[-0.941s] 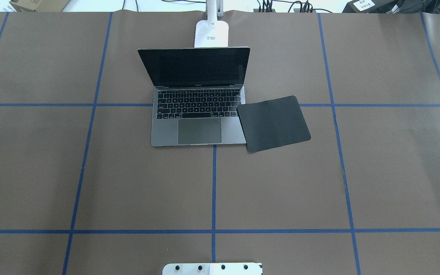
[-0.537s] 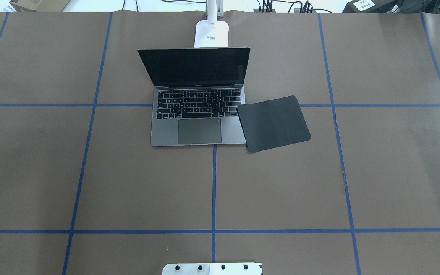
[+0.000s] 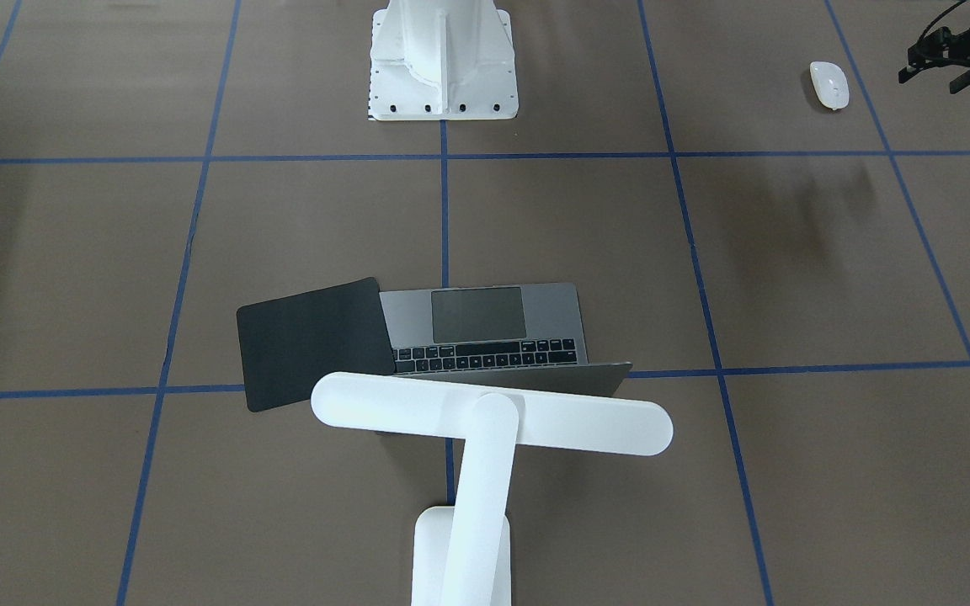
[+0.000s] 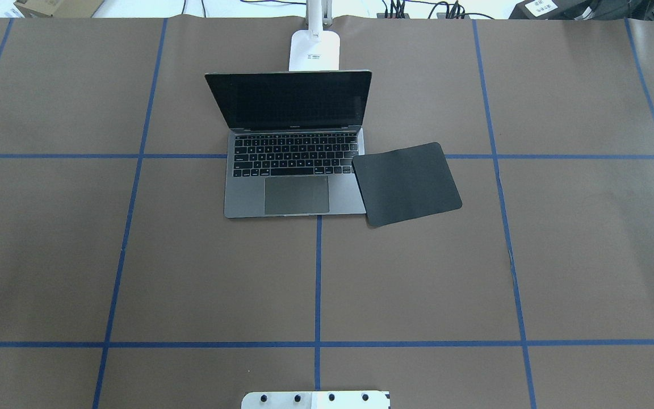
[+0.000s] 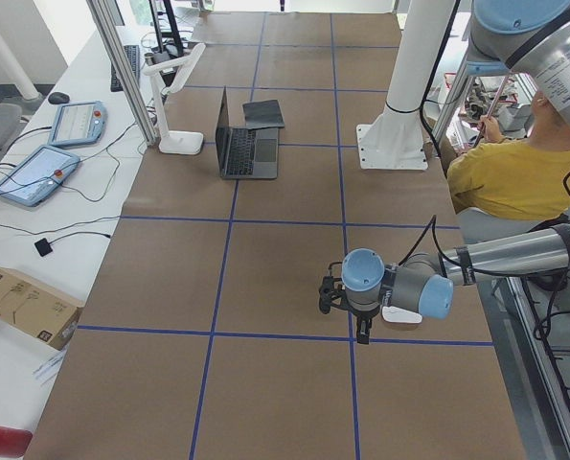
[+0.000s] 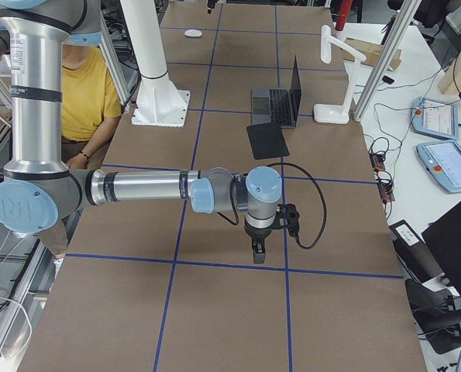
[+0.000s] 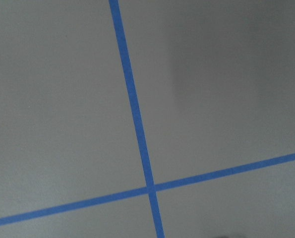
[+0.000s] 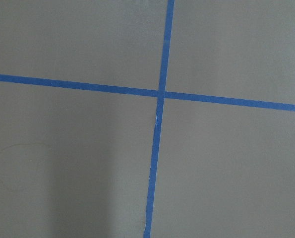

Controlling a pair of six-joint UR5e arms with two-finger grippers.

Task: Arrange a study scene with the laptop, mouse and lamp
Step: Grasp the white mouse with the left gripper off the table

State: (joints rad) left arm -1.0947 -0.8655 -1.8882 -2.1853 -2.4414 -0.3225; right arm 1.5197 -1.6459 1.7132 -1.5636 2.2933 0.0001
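Observation:
The laptop (image 4: 296, 170) stands open at the far middle of the table, screen dark. Behind it is the lamp (image 4: 314, 51), and its light bar (image 3: 493, 412) reaches over the lid. The mouse (image 3: 828, 84) lies alone on the paper at the robot's left end, near the robot's side. My left gripper (image 5: 360, 335) hangs fingers-down above the table close to the mouse; it is open. My right gripper (image 6: 256, 258) points down over bare paper at the other end, far from the laptop; it is open. Both wrist views show only paper and tape.
A thin black mat (image 4: 406, 183) lies tilted against the laptop's right edge. The white bolted pedestal (image 3: 443, 59) stands at the near middle. A person in a yellow shirt (image 5: 514, 177) sits behind the robot. Tablets (image 5: 35, 172) and cables lie on the side desk.

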